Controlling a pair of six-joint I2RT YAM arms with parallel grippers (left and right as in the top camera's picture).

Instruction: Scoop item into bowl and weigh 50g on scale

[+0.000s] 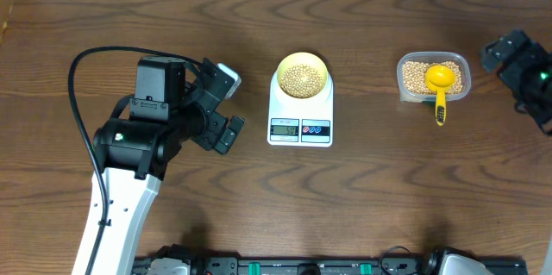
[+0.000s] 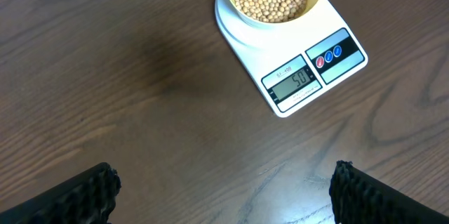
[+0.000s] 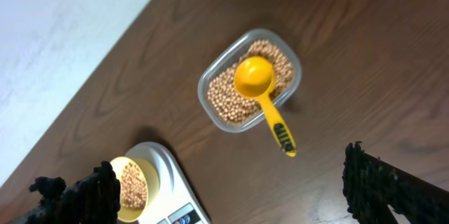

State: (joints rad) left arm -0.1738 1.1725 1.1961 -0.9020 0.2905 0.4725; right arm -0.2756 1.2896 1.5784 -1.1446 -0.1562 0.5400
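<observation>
Scale (image 2: 291, 48) reads 50 from left wrist; left end effector (image 2: 224, 192) and right end effector (image 3: 231, 190) spread.

A robotics lab bench: robot arms (image 1: 129, 141) (one at each end) at a wood-grain table (image 1: 388, 197), a hardware rail (image 1: 302, 267) along its near edge, a scale (image 1: 300, 113) set out.

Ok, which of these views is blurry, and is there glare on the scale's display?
Right wrist view is the soft one: the tub and yellow scoop look smeared, its top-left corner washed out white. Left wrist view is sharp, the scale display free of glare, a faint sheen on the table below it. Overhead view is crisp and evenly lit.
</observation>
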